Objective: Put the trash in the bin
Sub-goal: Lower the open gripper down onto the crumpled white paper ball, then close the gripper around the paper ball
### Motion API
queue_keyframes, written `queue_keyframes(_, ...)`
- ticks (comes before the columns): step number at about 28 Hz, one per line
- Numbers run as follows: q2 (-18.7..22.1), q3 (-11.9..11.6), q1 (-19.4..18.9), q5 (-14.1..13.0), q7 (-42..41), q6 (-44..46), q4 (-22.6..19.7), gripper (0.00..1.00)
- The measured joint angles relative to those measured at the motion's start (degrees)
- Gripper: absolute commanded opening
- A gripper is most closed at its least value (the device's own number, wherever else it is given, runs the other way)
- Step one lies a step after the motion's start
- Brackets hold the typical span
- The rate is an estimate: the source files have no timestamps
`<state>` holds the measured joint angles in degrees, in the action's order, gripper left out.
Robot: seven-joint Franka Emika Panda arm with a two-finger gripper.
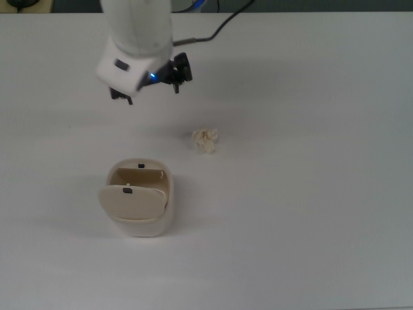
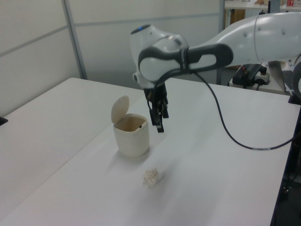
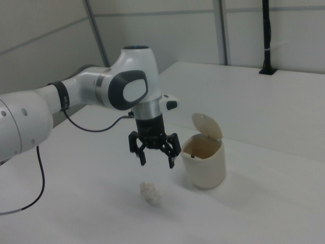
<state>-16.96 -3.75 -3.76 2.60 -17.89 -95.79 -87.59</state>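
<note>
Trash below open end effector

In the top view, trash lies upper-right of bin.

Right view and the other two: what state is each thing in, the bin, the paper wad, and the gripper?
Cream-beige rounded plastic bin: upright on the white table, flap lid raised, mouth open.
Small wrinkly off-white paper wad: lying loose on the table, apart from the bin, not held.
Black two-finger gripper: jaws open and empty, pointing down, hanging in the air above the wad.
</note>
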Motion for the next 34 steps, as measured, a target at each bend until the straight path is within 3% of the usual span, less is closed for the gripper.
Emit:
queue_keyframes(3,-1.1,0.1,-2.3,1.4,-0.6,-0.7,-2.1,1.0)
queue_keyframes(11,-3.3,0.3,-6.9,2.0,-0.9,-7.0,-7.5,1.0)
queue_keyframes(18,-7.8,0.3,-9.1,3.7,-0.6,-13.0,-8.9,0.99)
queue_keyframes(19,-8.4,0.3,-9.1,3.8,-0.5,-13.7,-8.9,0.92)
queue_keyframes(20,-8.9,0.3,-9.2,3.8,-0.5,-14.4,-8.9,0.77)
queue_keyframes(23,-10.1,0.3,-9.2,3.9,-0.5,-15.6,-8.8,0.49)
queue_keyframes(25,-10.3,0.3,-9.2,3.9,-0.5,-15.7,-8.8,0.44)
queue_keyframes(34,-10.2,0.1,-9.1,3.9,-0.2,-15.7,-8.3,0.38)
